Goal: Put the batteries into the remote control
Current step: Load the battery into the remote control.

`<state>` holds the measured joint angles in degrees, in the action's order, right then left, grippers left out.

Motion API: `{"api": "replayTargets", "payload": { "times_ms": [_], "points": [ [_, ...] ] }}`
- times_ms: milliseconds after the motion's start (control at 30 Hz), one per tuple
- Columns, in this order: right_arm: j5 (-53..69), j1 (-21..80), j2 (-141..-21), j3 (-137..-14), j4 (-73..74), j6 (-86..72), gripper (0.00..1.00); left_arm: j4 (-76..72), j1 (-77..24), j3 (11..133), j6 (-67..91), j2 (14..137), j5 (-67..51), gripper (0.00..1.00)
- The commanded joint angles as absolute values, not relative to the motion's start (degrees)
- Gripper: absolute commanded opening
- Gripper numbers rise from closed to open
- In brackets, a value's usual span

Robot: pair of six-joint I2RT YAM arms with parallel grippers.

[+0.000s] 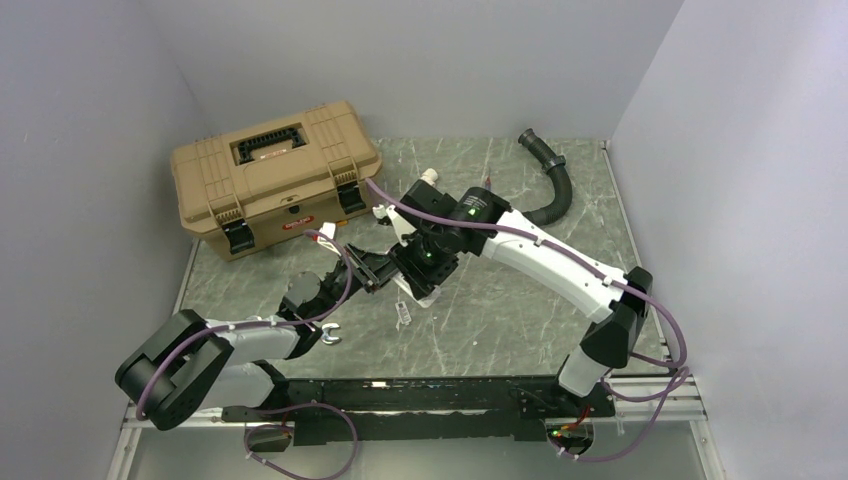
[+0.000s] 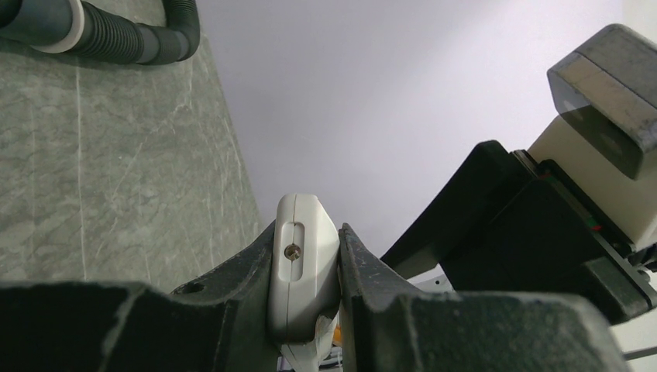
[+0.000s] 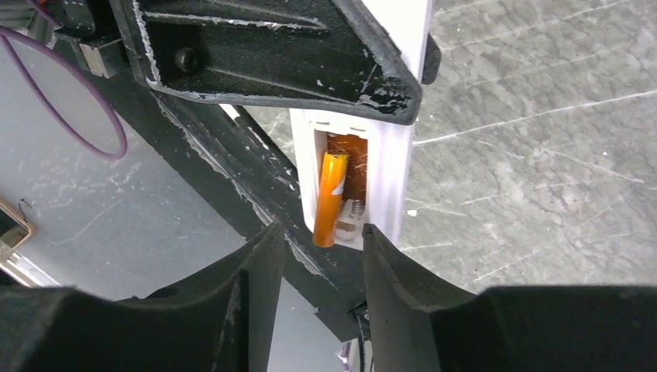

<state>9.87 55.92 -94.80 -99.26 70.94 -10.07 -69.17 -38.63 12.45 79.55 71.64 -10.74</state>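
My left gripper (image 2: pixel 306 236) is shut on the white remote control (image 2: pixel 300 267) and holds it above the table, gripping one end. In the right wrist view the remote (image 3: pixel 397 167) shows its open battery recess. One orange battery (image 3: pixel 331 198) lies slanted in it, its lower end sticking out past the recess edge beside a spring. A copper-coloured shape lies behind it; I cannot tell whether that is a second cell. My right gripper (image 3: pixel 322 232) is open and empty, its fingers either side of the recess end. In the top view both grippers (image 1: pixel 375 268) (image 1: pixel 425 272) meet mid-table.
A tan toolbox (image 1: pixel 270 175) stands at the back left. A black corrugated hose (image 1: pixel 550 175) lies at the back right, with a white pipe fitting (image 1: pixel 430 178) near it. A silver wrench (image 1: pixel 328 335) lies by the left arm. A small pale piece (image 1: pixel 403 315) lies under the grippers.
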Motion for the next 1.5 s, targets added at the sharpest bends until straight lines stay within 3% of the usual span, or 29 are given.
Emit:
{"api": "replayTargets", "payload": {
  "times_ms": [0, 400, 600, 700, 800, 867, 900, 1000, 1067, 1300, 1467],
  "points": [
    [6.29, 55.64, -91.89, -101.25, 68.93, -10.54, 0.45, -74.98, -38.94, 13.14, 81.04, 71.41, -11.96, 0.0],
    [3.02, 55.61, -87.04, -100.54, 64.75, -8.61, 0.49, -74.72, -38.97, 13.2, 81.86, 71.28, -12.77, 0.0],
    [4.21, 55.57, -77.16, -92.31, 48.72, -6.45, 0.43, -72.03, -38.98, 13.37, 82.75, 69.5, -14.85, 0.0],
    [5.66, 55.49, -69.13, -82.5, 36.75, -4.14, 0.41, -68.98, -39.01, 13.08, 82.79, 67.37, -15.72, 0.0],
    [6.43, 55.46, -62.37, -73.18, 26.71, -0.66, 0.2, -63.34, -38.94, 13.4, 82.35, 64.41, -16.84, 0.0],
    [7.97, 55.44, -58.5, -67.82, 21.54, 1.68, 0.14, -59.12, -39.0, 13.83, 81.81, 62.12, -17.71, 0.0],
    [9.64, 55.34, -56.86, -65.84, 19.72, 2.7, 0.17, -57.08, -38.94, 14.13, 81.48, 61.05, -18.0, 0.0],
    [16.68, 55.29, -53.9, -62.22, 16.85, 6.42, 0.46, -52.7, -39.02, 14.85, 81.04, 58.71, -18.95, 0.0],
    [21.73, 55.09, -53.66, -61.93, 17.59, 10.13, 0.54, -51.57, -38.94, 15.15, 81.3, 58.12, -19.84, 0.0],
    [42.67, 50.29, -55.47, -61.71, 18.16, 16.44, 0.52, -55.96, -39.0, 14.99, 83.63, 59.92, -23.95, 0.0],
    [45.61, 48.17, -57.47, -62.17, 26.24, 25.5, 0.5, -54.67, -38.97, 15.06, 83.03, 58.87, -25.23, 0.0]
  ]
}}
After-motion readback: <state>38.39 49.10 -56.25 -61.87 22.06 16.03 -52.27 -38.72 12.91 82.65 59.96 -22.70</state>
